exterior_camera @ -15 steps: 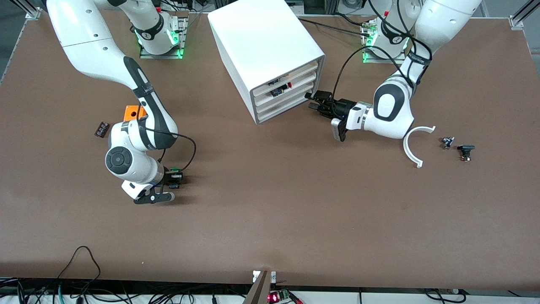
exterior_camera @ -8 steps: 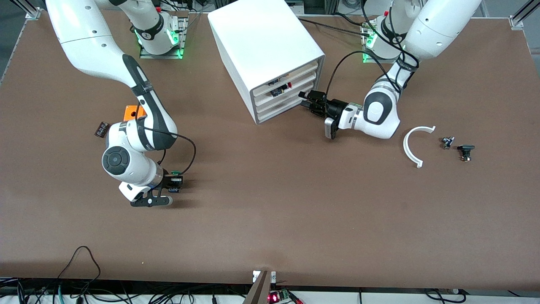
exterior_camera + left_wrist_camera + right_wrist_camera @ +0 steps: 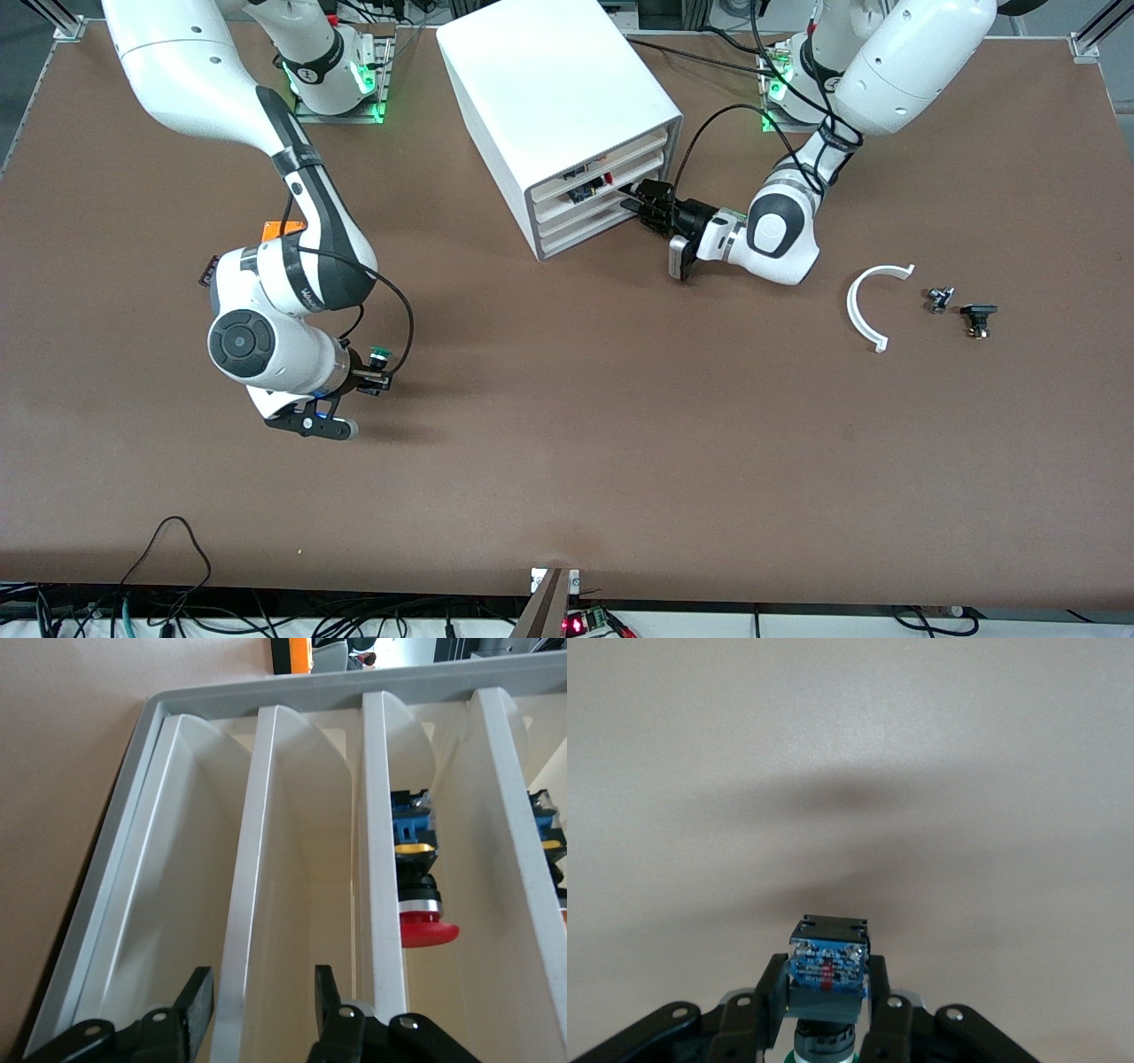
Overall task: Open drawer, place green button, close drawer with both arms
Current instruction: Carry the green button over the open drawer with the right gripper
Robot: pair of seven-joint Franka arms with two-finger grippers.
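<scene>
The white cabinet [image 3: 558, 89] stands at the robots' side of the table, all four drawers pushed in. My left gripper [image 3: 634, 200] is at its front, open, with one finger [image 3: 197, 1005] on each side of the front edge of the drawer [image 3: 257, 859], the third one down [image 3: 578, 223]. My right gripper [image 3: 372, 381] is shut on the button [image 3: 379, 356] and holds it well above the table toward the right arm's end. The green cap points up in the front view. In the right wrist view the button's dark body with its blue bit [image 3: 827, 964] sits between the fingers of that gripper [image 3: 826, 992].
An orange cube [image 3: 282, 229] and a small dark part [image 3: 209, 266] lie beside the right arm. A white curved piece [image 3: 873, 306], a small metal part [image 3: 939, 299] and a black button part [image 3: 977, 316] lie toward the left arm's end. A red button [image 3: 427, 930] lies in the second drawer.
My left gripper has moved in to the cabinet front and now straddles the third drawer's edge. My right gripper has lifted and turned with the button, so the green cap shows.
</scene>
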